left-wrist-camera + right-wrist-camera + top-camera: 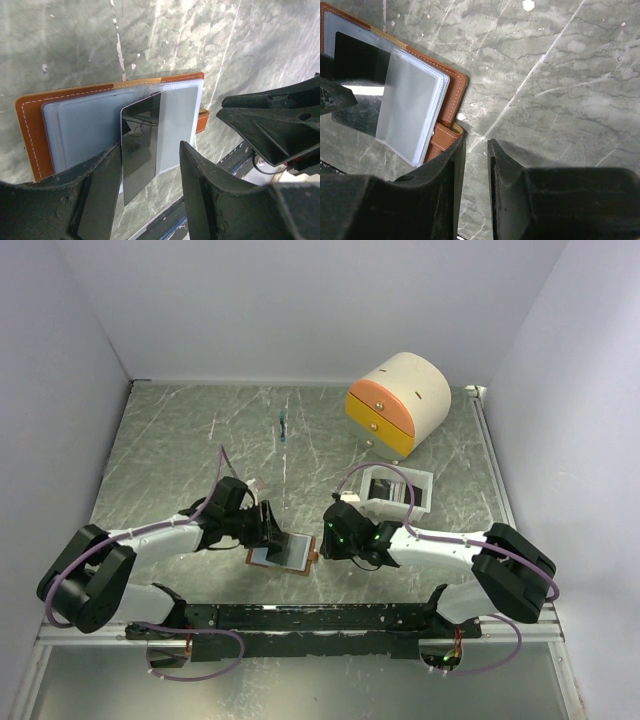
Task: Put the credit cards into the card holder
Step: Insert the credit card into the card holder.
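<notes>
The grey marbled table (170, 440) carries a cream-and-orange rounded drawer box (400, 400) at far right, with a white rectangular tray (425, 490) nearer. The brown leather bifold card holder (283, 553) lies open at near centre, between both arms. The left gripper (150, 165) stands wide, straddling a dark glossy credit card (140, 150) lodged partly under a translucent sleeve (412, 105). The right gripper (476, 142) stands narrow and empty, beside the snap tab (442, 140).

Table (180, 460): grey marbled surface with pale veins and fine scratches, soft glare toward the far edge. Left wall (50, 390), back wall (300, 300) and right wall (580, 390): plain, pale, closing in three table edges. Metal strip (492, 470) runs along the right edge. Lighting even, shadows faint.
</notes>
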You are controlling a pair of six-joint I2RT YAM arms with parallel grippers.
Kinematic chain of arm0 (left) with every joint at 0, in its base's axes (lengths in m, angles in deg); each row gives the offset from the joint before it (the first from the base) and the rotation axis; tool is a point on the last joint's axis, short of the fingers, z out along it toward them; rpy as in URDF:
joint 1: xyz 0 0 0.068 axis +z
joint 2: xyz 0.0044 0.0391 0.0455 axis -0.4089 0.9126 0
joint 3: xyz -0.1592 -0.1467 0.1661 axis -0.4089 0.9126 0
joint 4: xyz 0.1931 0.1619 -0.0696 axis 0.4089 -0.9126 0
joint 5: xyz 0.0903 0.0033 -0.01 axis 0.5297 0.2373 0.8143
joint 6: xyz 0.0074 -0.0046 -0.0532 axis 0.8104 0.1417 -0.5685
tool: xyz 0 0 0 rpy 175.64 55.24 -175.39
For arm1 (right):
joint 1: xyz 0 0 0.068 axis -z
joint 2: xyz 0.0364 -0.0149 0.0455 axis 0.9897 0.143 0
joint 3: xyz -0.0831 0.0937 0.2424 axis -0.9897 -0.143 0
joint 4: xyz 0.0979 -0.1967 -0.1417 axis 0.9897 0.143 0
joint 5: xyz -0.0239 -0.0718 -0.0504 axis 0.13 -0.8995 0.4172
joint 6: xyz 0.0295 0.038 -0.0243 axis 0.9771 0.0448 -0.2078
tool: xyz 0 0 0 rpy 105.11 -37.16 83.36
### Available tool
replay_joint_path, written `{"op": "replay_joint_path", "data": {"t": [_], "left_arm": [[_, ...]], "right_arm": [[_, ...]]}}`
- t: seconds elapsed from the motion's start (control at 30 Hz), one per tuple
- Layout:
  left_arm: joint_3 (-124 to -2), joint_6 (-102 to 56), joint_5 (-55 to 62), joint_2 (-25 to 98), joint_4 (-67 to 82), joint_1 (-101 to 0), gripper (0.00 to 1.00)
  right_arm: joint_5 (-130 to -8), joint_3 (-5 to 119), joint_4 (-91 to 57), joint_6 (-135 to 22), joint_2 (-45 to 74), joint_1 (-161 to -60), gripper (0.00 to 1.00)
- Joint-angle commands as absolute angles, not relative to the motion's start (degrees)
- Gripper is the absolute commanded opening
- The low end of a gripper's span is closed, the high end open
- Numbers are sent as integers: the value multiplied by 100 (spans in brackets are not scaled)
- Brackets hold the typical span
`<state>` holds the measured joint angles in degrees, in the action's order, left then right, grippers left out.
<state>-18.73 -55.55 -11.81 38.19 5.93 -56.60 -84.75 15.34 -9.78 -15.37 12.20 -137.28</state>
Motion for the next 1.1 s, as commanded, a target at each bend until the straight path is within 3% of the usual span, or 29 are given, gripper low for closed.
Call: {"op": "replay_joint_path", "data": {"t": [0.0, 0.33, 1.07], "left_arm": [[-2121, -5312, -680, 3652, 54, -5678, 59], [-2300, -5244, -170, 3403, -466, -5710, 59], [-2025, -5261, -725, 3624, 132, -5718, 59]], "right_arm": [[-8513, 1470, -946, -1443, 1104, -13767, 25], [-8482, 1575, -1014, -1460, 1273, -13803, 25], [-8373, 1789, -1331, -1429, 1842, -14031, 25]]}}
